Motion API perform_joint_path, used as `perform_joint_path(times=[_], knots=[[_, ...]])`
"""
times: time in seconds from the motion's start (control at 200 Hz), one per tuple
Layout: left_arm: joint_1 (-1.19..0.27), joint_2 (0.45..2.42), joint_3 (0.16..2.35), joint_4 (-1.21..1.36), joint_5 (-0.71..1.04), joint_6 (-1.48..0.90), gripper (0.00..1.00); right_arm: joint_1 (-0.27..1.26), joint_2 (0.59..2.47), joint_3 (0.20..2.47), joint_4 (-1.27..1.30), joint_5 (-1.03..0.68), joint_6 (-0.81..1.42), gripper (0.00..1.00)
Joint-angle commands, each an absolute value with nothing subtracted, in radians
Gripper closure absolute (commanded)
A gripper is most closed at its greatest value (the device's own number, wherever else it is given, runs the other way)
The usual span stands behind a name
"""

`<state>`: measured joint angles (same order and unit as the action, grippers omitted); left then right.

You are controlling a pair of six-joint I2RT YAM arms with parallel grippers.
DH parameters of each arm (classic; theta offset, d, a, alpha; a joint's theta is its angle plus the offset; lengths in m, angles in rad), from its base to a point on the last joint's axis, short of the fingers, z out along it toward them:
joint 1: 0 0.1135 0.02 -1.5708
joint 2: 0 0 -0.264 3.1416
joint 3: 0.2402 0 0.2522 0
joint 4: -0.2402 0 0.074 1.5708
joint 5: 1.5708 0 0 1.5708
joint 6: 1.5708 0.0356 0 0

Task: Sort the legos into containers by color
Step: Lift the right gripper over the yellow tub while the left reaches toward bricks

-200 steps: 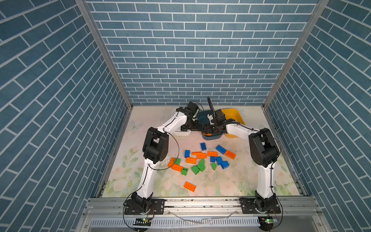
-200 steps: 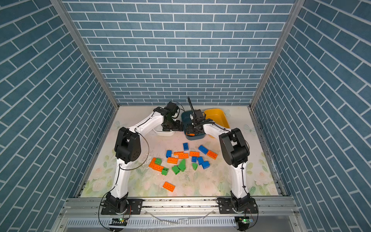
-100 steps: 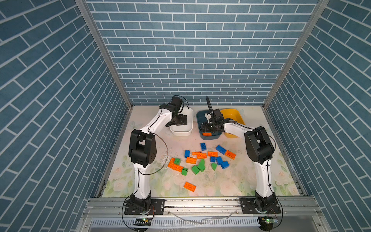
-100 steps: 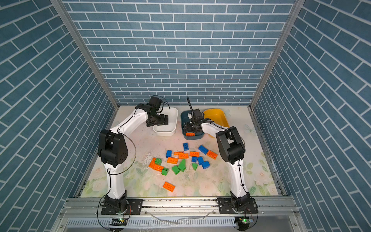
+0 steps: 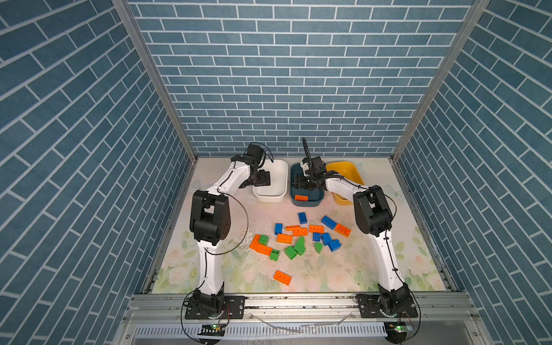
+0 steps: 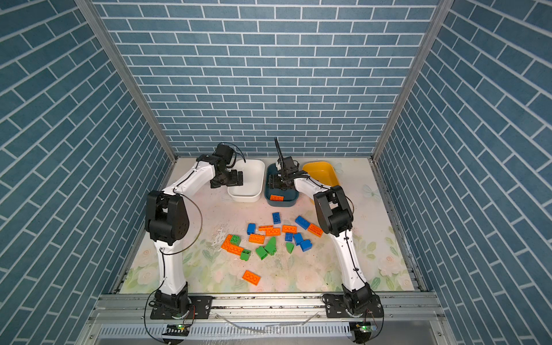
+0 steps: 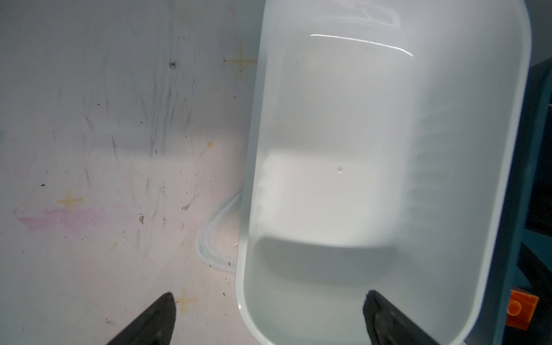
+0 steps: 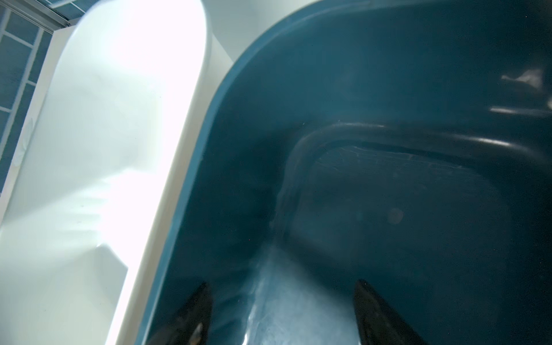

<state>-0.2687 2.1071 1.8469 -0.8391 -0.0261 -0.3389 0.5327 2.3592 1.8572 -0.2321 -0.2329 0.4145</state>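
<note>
Left pincer (image 5: 264, 178) is spread wide, nothing in it. It straddles the left long rim of the shallow white rounded plastic tub (image 5: 268, 198): the wrist view shows one finger over the tabletop (image 5: 233, 277), the other over the tub's inside. Right pincer (image 5: 300, 182) has its jaws apart with nothing between them, hanging low inside the dark teal plastic tub (image 5: 307, 203).

Nearest the rail, a lone flat orange studded plastic plate (image 5: 282, 277) lies by itself. Behind it, mid-tabletop, is a loose scatter of orange, blue and green studded plastic bricks (image 5: 298, 239), several touching; greens sit on the near side, blues toward the right.

At the back is a row of tubs: white on the left, teal in the middle, yellow plastic tub (image 5: 348, 173) on the right. A second orange plate (image 5: 301, 197) lies flat at the teal tub's near end, just in front of the right pincer.
</note>
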Motion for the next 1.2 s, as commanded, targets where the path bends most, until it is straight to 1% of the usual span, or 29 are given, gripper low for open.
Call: perform_joint_path(times=[0.0, 0.095, 0.165, 0.24, 0.305, 0.385, 0.475, 0.555, 0.77, 1.015, 1.075, 1.195], knots=[[-0.268, 2.178, 1.913, -0.859, -0.029, -0.283, 0.01, 0.532, 2.328, 1.906, -0.290, -0.223, 0.407, 0.24], [-0.265, 2.191, 1.935, -0.841, -0.006, -0.258, 0.01, 0.521, 2.224, 1.845, -0.340, -0.225, 0.372, 0.22], [-0.254, 2.200, 1.941, -0.822, 0.023, -0.248, 0.01, 0.488, 2.113, 1.749, -0.359, -0.216, 0.357, 0.20], [-0.241, 2.223, 1.962, -0.814, 0.060, -0.235, 0.01, 0.434, 2.023, 1.641, -0.354, -0.210, 0.344, 0.18], [-0.233, 2.249, 1.991, -0.822, 0.082, -0.224, 0.01, 0.381, 1.981, 1.586, -0.381, -0.205, 0.343, 0.16], [-0.233, 2.275, 2.020, -0.833, 0.118, -0.208, 0.01, 0.325, 1.971, 1.549, -0.414, -0.210, 0.357, 0.14], [-0.233, 2.287, 2.028, -0.827, 0.199, -0.196, 0.01, 0.285, 2.004, 1.568, -0.477, -0.297, 0.350, 0.14], [-0.233, 2.293, 2.027, -0.824, 0.258, -0.187, 0.01, 0.281, 2.024, 1.581, -0.501, -0.338, 0.334, 0.15], [-0.236, 2.287, 2.007, -0.816, 0.322, -0.186, 0.01, 0.285, 2.046, 1.571, -0.444, -0.505, 0.359, 0.18], [-0.247, 2.256, 1.962, -0.821, 0.294, -0.187, 0.01, 0.295, 2.043, 1.540, -0.369, -0.575, 0.405, 0.19], [-0.247, 2.244, 1.956, -0.832, 0.258, -0.186, 0.01, 0.298, 2.035, 1.536, -0.374, -0.541, 0.405, 0.19], [-0.247, 2.182, 1.908, -0.858, 0.136, -0.187, 0.01, 0.298, 1.988, 1.515, -0.397, -0.407, 0.411, 0.18]])
